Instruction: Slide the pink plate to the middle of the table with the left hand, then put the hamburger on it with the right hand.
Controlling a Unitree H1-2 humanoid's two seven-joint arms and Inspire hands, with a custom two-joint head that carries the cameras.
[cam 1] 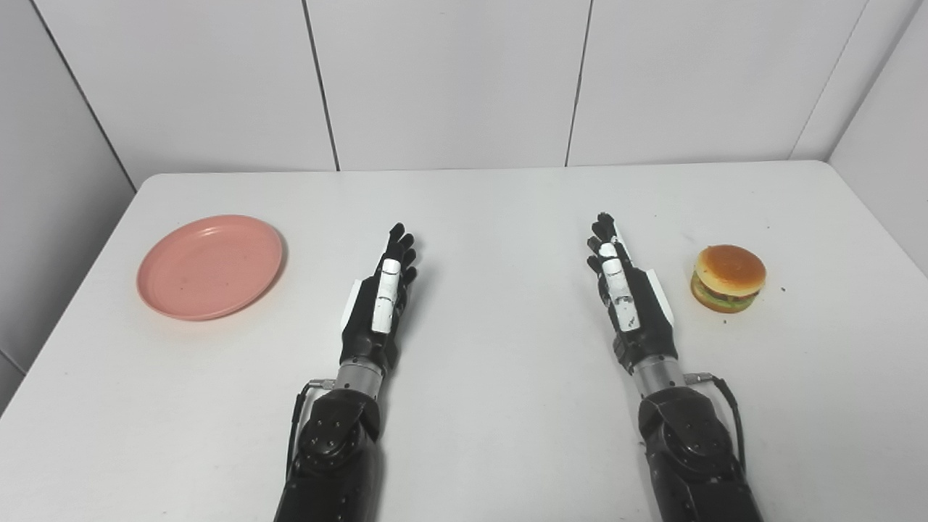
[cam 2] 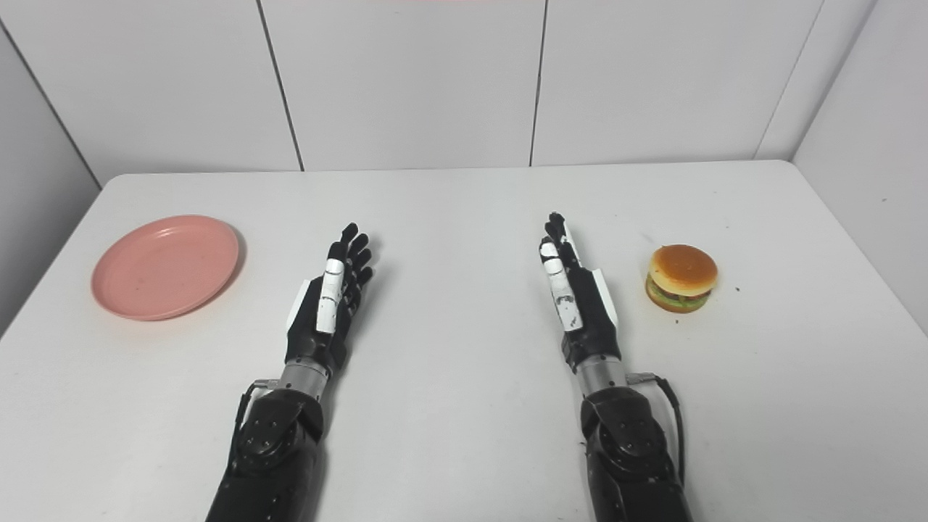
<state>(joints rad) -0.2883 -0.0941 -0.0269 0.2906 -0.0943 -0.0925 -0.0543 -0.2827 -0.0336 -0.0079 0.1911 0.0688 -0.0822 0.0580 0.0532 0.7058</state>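
Nothing here carries a brand, a label or any writing that I can read: the pink plate [cam 1: 210, 266] is plain, and so is the hamburger [cam 1: 728, 278], a toy-looking bun with green and brown layers showing at its side.

The plate lies flat on the white table [cam 1: 493, 217] far over on the left, close to the left edge, with a strip of bare top between its rim and that edge. The hamburger sits upright on the right side, well in from the right edge and from the rounded far corner. A few dark specks dot the table near it.

Between them the two arms reach forward from the near edge. The left robot hand [cam 1: 380, 293] is empty, its fingers stretched out and apart, well apart from the plate. The right robot hand [cam 1: 623, 286] is likewise empty with fingers extended, near the hamburger but not touching it.

The middle of the table between the two hands lies bare, and so does the whole far stretch up to the white panelled wall [cam 1: 449, 80]. The way from the plate toward the centre is unobstructed apart from the left arm itself.
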